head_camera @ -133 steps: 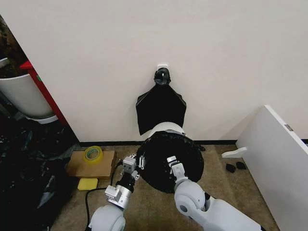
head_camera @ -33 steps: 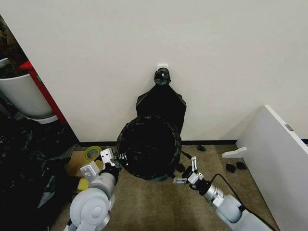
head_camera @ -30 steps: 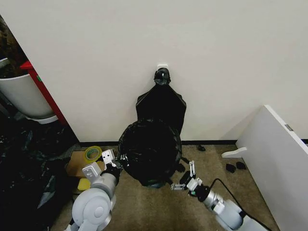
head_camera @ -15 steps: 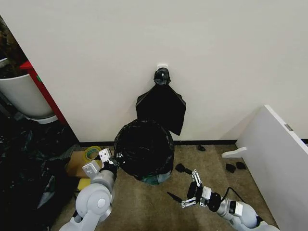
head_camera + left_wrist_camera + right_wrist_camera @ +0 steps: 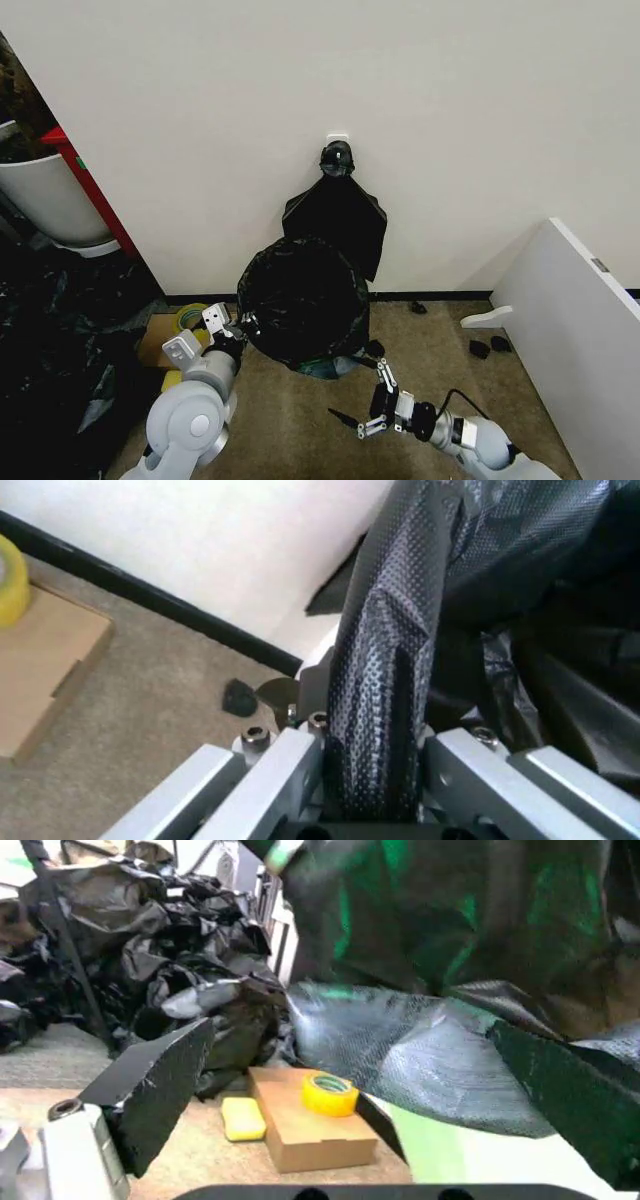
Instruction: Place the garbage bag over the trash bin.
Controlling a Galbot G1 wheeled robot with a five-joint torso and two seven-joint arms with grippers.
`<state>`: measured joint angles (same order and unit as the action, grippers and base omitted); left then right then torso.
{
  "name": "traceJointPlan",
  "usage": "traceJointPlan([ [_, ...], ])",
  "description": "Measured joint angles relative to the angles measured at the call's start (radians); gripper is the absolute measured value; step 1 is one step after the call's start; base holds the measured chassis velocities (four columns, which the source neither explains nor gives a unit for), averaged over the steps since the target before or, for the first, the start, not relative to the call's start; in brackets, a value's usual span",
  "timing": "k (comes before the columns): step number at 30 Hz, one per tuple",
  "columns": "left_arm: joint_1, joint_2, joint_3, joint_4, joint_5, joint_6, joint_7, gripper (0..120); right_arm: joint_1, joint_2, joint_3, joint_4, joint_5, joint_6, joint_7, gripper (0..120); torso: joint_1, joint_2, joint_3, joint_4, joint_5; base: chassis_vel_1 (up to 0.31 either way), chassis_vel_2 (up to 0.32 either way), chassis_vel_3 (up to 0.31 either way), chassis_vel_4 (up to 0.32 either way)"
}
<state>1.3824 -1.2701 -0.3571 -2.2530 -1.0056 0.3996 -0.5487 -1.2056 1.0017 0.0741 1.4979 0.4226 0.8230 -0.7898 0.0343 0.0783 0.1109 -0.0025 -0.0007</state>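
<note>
Left hand (image 5: 238, 328) pinches the garbage bag (image 5: 300, 298); right hand (image 5: 368, 402) hangs open, empty.

Left claw (image 5: 232, 327) grips garbage bag (image 5: 300, 298) — right claw (image 5: 373, 403) open, apart.

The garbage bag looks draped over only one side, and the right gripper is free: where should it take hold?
Probably at the loose hem of the garbage bag on its near right side, low above the floor, coming from the right gripper; the left gripper already pinches the left edge.
</note>
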Motion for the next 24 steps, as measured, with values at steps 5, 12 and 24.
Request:
traceJointPlan([
  [5, 0.009, -0.003, 0.001, -0.031, -0.014, 0.011, -0.007, 0, 0.022, 0.000, 0.031, -0.053, -0.039, 0.000, -0.013, 100, 0.000, 0.000, 0.000, 0.0000, 0.0000, 0.000, 0.000, 0.000, 0.000],
  [12, 0.021, 0.000, 0.000, -0.079, -0.034, 0.030, -0.016, 0, 0.041, -0.002, 0.119, -0.101, -0.089, 0.000, -0.055, 100, 0.000, 0.000, 0.000, 0.0000, 0.0003, 0.000, 0.000, 0.000, 0.000],
  [24, 0.023, 0.008, -0.011, -0.050, -0.025, 0.026, -0.016, 0, 0.006, -0.042, 0.247, -0.080, -0.041, 0.000, -0.293, 100, 0.000, 0.000, 0.000, 0.0000, 0.0001, 0.000, 0.000, 0.000, 0.000],
])
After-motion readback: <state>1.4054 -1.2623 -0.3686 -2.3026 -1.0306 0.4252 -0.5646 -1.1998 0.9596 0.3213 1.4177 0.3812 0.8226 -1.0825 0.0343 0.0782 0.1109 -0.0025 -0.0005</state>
